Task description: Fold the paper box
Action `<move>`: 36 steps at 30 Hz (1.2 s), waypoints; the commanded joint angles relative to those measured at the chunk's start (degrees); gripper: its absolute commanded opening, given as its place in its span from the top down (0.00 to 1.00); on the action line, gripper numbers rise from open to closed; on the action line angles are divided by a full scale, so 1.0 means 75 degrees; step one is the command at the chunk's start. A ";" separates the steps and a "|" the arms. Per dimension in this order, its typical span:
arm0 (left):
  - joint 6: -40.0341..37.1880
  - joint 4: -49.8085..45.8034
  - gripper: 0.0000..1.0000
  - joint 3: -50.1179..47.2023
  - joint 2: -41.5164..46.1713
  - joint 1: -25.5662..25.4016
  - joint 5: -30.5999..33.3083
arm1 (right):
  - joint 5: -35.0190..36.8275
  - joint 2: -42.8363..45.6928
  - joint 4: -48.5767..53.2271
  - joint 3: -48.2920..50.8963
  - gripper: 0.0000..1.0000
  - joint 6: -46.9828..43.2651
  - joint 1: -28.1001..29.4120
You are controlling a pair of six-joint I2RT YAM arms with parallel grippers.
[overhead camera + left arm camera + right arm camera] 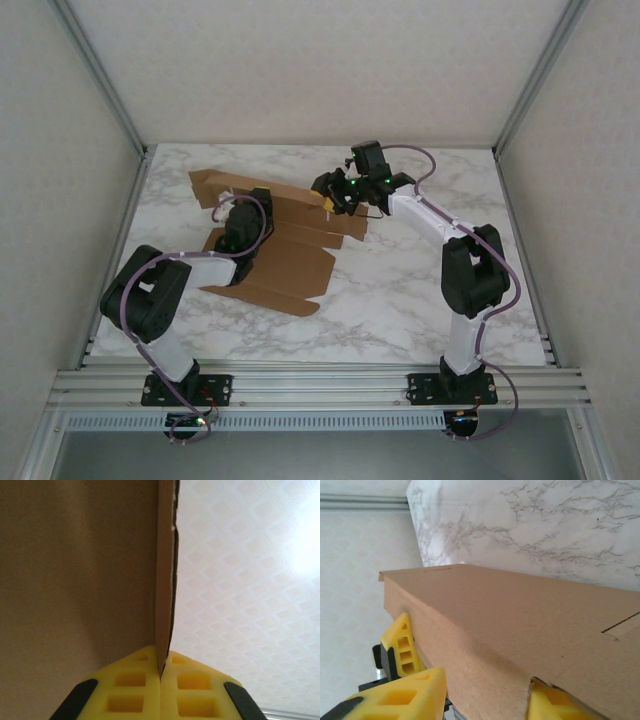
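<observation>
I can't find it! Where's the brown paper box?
In the top view, the paper box lies on the left half of the table, pinched by the left end effector, the right end effector at its right edge.

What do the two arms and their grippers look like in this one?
Both the left arm and right arm have white links, bulky black joints and a looping purple cable. The right wrist carries small green lights. The fingers are yellow blocks with square recesses, on black mounts.

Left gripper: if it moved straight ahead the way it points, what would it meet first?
The cardboard box: the left gripper pinches its panel edge, which runs straight ahead between the fingers.
</observation>
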State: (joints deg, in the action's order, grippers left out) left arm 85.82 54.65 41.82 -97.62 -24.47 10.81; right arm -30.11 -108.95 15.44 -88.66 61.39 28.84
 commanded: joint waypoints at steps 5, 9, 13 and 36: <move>0.0086 -0.0159 1.00 0.0076 0.0154 -0.0098 -0.0316 | -0.0227 -0.0251 -0.0517 -0.0332 0.69 -0.0189 -0.0206; 0.0008 -0.0566 1.00 0.0194 0.0237 -0.0104 -0.0328 | -0.0052 -0.0617 0.0750 -0.1287 0.60 -0.1204 -0.0249; -0.0274 -0.1166 1.00 0.0422 0.0361 -0.0166 0.0114 | 0.0089 -0.1075 0.1657 -0.2110 0.52 -0.1856 -0.0337; 0.1880 -0.4722 1.00 0.2862 -0.0612 -0.1319 0.3678 | 0.2660 0.2030 0.1733 0.0310 0.42 -0.3876 -0.1197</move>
State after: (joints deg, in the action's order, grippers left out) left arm 94.52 26.33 60.66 -101.10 -32.69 31.81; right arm -14.04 -97.30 32.36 -91.66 34.92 19.53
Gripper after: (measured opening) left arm 0.053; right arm 0.629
